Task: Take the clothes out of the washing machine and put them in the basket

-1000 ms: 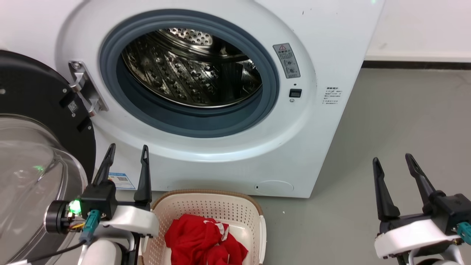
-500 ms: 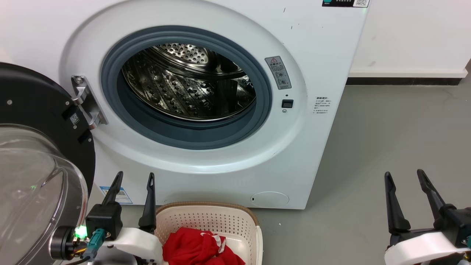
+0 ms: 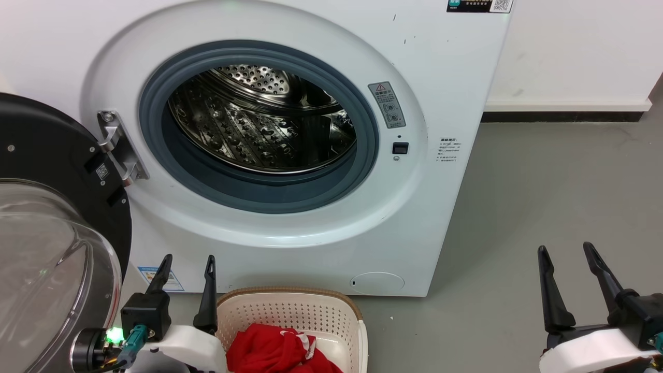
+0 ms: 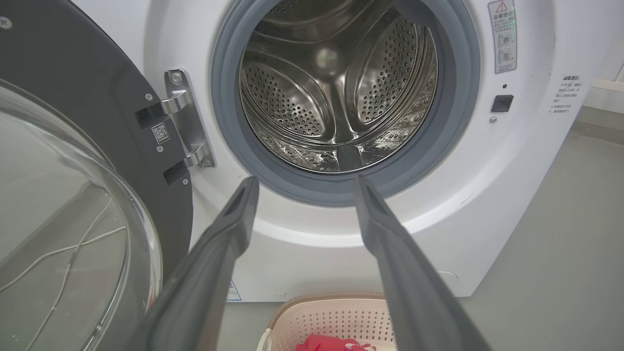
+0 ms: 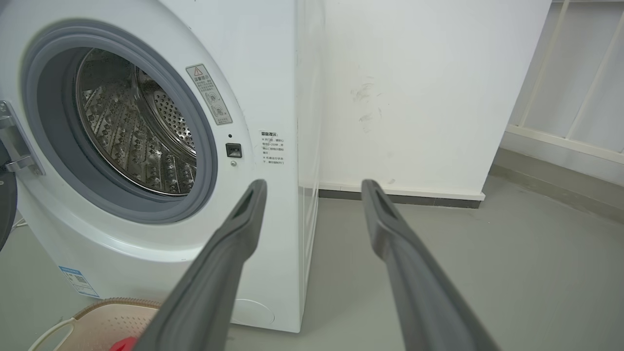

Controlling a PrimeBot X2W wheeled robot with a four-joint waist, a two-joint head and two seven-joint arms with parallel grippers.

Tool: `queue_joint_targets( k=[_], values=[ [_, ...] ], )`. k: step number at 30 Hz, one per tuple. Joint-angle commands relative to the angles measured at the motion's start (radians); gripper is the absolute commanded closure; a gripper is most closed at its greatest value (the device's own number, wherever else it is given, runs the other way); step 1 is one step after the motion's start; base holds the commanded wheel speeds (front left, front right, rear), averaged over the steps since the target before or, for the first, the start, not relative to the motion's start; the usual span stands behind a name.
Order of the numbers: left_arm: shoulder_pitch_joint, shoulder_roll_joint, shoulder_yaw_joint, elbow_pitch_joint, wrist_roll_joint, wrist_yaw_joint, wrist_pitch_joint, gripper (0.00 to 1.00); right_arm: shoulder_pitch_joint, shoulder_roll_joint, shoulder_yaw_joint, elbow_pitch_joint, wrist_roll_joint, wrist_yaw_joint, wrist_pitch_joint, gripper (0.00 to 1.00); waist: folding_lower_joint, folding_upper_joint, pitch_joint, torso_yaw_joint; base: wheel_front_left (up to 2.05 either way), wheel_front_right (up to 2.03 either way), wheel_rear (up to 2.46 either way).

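Observation:
The white washing machine (image 3: pixel 456 67) stands with its black-framed glass door (image 3: pixel 46 243) swung open to the left. Its steel drum (image 3: pixel 259 124) shows bare metal, with no fabric in sight, also in the left wrist view (image 4: pixel 336 87). Red clothes (image 3: pixel 274 349) lie in the cream basket (image 3: pixel 290 305) on the floor in front of the washer. My left gripper (image 3: pixel 187 261) is open beside the basket's left rim, holding nothing. My right gripper (image 3: pixel 565 251) is open over the bare floor at the lower right. Each wrist view shows its own fingers spread and empty (image 4: pixel 304 181) (image 5: pixel 314 184).
Grey floor (image 3: pixel 559 197) stretches right of the washer to a white wall (image 3: pixel 570 46) with a dark skirting strip. The open door's glass bowl bulges out at the lower left, close to my left arm. A white railing (image 5: pixel 575 73) stands at the far right.
The whole head view has shifted: the washer now sits lower and the wall shows further, so the camera moved. Both grippers sit lower in the picture, still open. The clothes stay in the basket.

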Motion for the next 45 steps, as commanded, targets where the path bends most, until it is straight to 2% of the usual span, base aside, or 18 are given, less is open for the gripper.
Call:
queue_joint_targets(
  k=[1, 19, 20, 23, 45],
  values=[
    [-0.008, 0.001, -0.001, 0.002, -0.006, 0.005, -0.007, 0.00, 0.013, 0.000, 0.001, -0.004, 0.006, -0.001, -0.001, 0.00, 0.0000, 0.0000, 0.000, -0.001, 0.00, 0.00, 0.00],
    [-0.012, 0.007, -0.002, 0.005, -0.020, 0.022, -0.018, 0.00, 0.016, 0.000, 0.002, 0.006, 0.025, -0.001, -0.005, 0.00, 0.0000, 0.0000, 0.003, -0.002, 0.00, 0.00, 0.00],
    [-0.001, 0.004, -0.004, 0.011, -0.016, 0.017, -0.015, 1.00, 0.007, 0.000, 0.002, 0.009, 0.026, 0.000, 0.001, 1.00, 0.0000, 0.0000, 0.003, -0.003, 0.00, 0.00, 0.00],
    [0.004, -0.003, 0.001, 0.034, -0.035, 0.013, -0.009, 1.00, 0.012, 0.001, 0.006, 0.029, 0.045, 0.000, -0.001, 1.00, 0.0000, 0.0000, 0.003, -0.003, 0.00, 0.00, 0.00],
    [-0.029, -0.042, 0.063, 0.068, -0.417, -0.043, 0.056, 1.00, -0.055, -0.020, 0.017, 0.126, 0.482, 0.000, 0.027, 1.00, 0.0000, 0.0000, 0.007, -0.003, 0.00, 0.00, 0.00]
  ],
)
